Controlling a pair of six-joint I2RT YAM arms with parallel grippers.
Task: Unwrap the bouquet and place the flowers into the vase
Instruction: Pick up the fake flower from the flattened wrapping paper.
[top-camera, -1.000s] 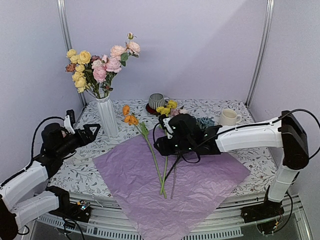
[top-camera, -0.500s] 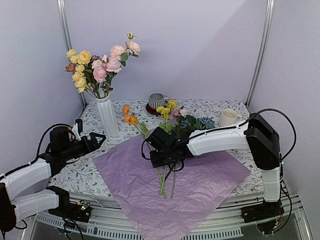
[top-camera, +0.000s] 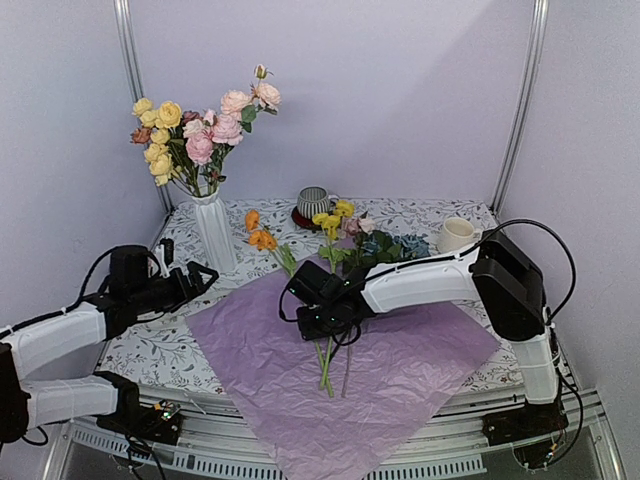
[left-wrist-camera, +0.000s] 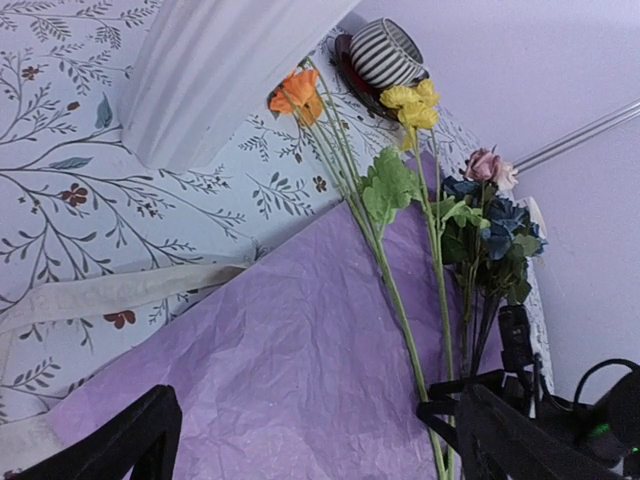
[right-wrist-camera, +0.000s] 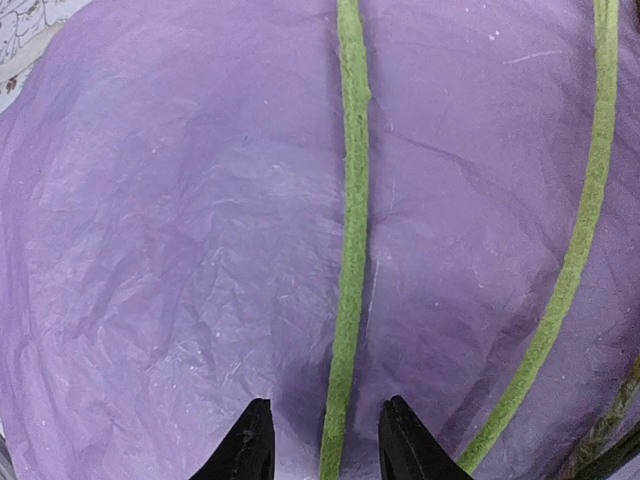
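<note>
Where the pink-lilac paper (top-camera: 400, 370) overhangs the counter (top-camera: 160, 347), its near corner is cut off. Jaws of the right gripper (right-wrist-camera: 325, 450) straddle one green stem (right-wrist-camera: 345, 250) of the flowers (top-camera: 330, 220), partly apart, not clamping it; the arm hides the stems' middles. The left gripper (top-camera: 195, 278) gapes wide, empty. Behind, the vase (top-camera: 214, 235) holds other blooms (top-camera: 200, 135).

My top view looks down from the front; both wrist views face the purple paper (left-wrist-camera: 280, 350) beyond their jaws, the right far closer.
</note>
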